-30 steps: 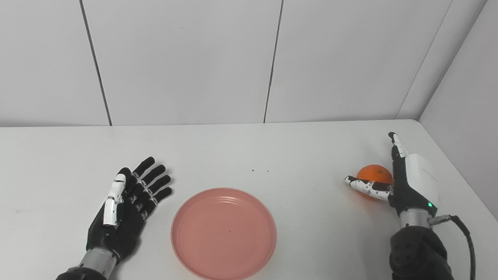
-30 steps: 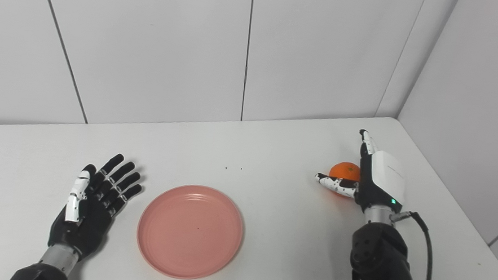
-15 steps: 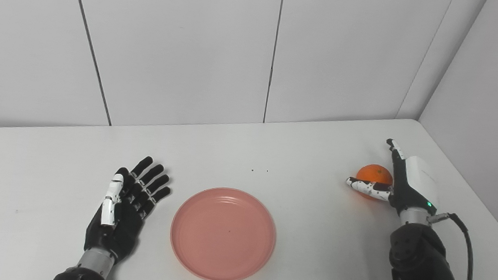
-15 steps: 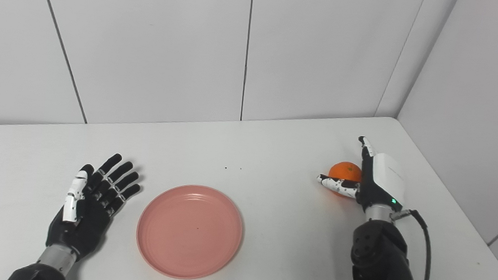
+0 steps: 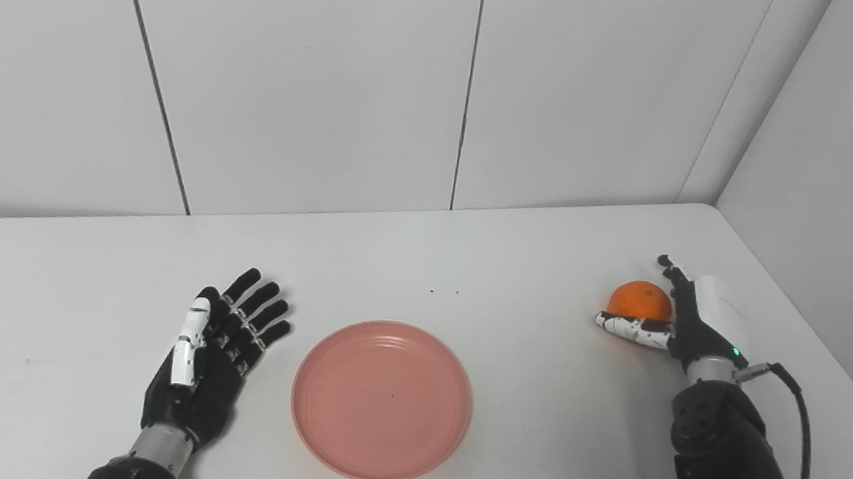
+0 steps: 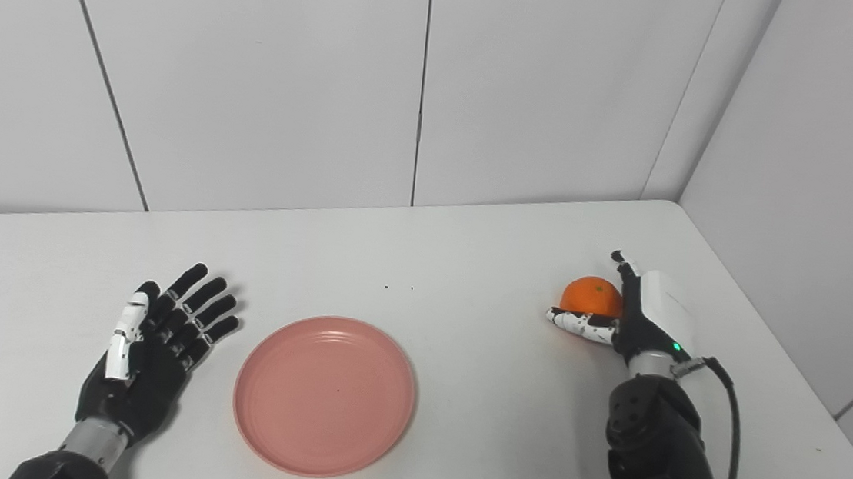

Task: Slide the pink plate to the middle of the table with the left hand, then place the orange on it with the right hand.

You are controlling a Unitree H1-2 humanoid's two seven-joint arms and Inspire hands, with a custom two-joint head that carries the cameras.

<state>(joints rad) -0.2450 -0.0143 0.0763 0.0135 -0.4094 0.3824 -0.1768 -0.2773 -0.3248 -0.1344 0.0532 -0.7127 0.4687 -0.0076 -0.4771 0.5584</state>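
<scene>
Curling since a second ago, my right robot hand (image 5: 686, 320) cups the orange (image 5: 640, 300), grip unconfirmed; left robot hand (image 5: 212, 352) lies open beside the plate (image 5: 381, 401).

The plate (image 5: 381, 401) is plain pink. The orange (image 5: 640, 300) is bright orange with a tiny dark dot on top. The worktop (image 5: 470, 266) is white with a few little dark specks. The left robot hand (image 5: 211, 363) is black with a white thumb. The right robot hand (image 5: 686, 320) is black with a white back, a small green light, and a white thumb with black spots. The wall (image 5: 316, 83) is white with thin dark lines.
</scene>
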